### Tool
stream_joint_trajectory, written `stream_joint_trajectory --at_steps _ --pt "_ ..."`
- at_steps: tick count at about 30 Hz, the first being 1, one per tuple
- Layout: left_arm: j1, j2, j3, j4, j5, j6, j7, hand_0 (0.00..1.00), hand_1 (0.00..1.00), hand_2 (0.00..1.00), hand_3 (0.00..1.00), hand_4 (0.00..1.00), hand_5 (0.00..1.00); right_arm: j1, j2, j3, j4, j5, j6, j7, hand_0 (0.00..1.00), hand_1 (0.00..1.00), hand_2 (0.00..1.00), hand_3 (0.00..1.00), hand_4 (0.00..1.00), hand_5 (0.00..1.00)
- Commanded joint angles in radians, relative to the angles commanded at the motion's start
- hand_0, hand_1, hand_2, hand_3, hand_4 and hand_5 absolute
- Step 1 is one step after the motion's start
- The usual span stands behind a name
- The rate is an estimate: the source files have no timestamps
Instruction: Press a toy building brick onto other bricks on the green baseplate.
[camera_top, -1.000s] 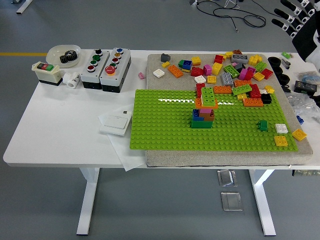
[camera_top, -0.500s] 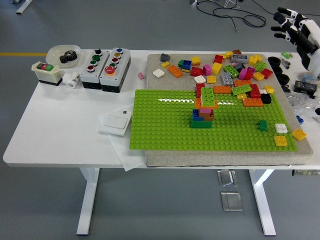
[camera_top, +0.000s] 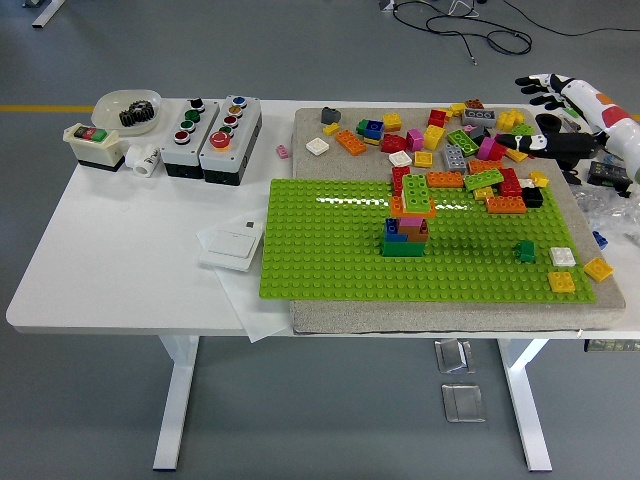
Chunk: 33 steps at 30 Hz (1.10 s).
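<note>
Plastic bricks (camera_top: 470, 150) just left of the right hand (camera_top: 557, 108), fingers spread and empty, look light, stiff; grip the sides.

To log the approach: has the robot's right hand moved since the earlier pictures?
Yes. The right hand has come down and leftward from the top right corner, and is now over the loose bricks at the baseplate's far right.

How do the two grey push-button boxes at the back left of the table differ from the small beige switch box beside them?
The grey button boxes are taller, dark-sided and each carries a row of several coloured buttons. The beige switch box is lower, pale, and shows just one red and one green button. All stand upright on the white table, untouched.
</note>
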Motion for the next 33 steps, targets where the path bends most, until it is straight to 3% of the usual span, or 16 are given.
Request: stream_joint_trajectory --at_steps 7,15,24,33 --pt "0.003 0.002 0.001 0.0 0.005 -0.001 0.001 0.873 0.837 0.832 0.635 0.713 0.64 0.011 0.0 -0.061 0.034 -0.041 0.05 0.033 0.875 0.856 0.903 0.949 0.998 0.528" --pt "0.005 0.004 0.005 0.0 0.003 -0.001 0.001 0.873 0.836 0.831 0.635 0.713 0.64 0.02 0.026 -0.138 0.084 -0.055 0.045 0.017 0.876 0.86 0.906 0.952 0.998 0.525" --pt "0.004 0.002 0.007 0.0 -0.001 -0.002 0.0 0.872 0.835 0.832 0.634 0.711 0.639 0.056 0.092 -0.184 0.03 -0.078 0.042 -0.036 0.9 0.878 0.936 0.998 0.998 0.534" --pt "-0.001 0.004 0.015 0.0 -0.012 0.0 -0.001 0.873 0.834 0.828 0.633 0.711 0.639 0.097 0.135 -0.226 0.011 -0.139 0.082 -0.071 0.905 0.88 0.912 0.966 0.998 0.533"
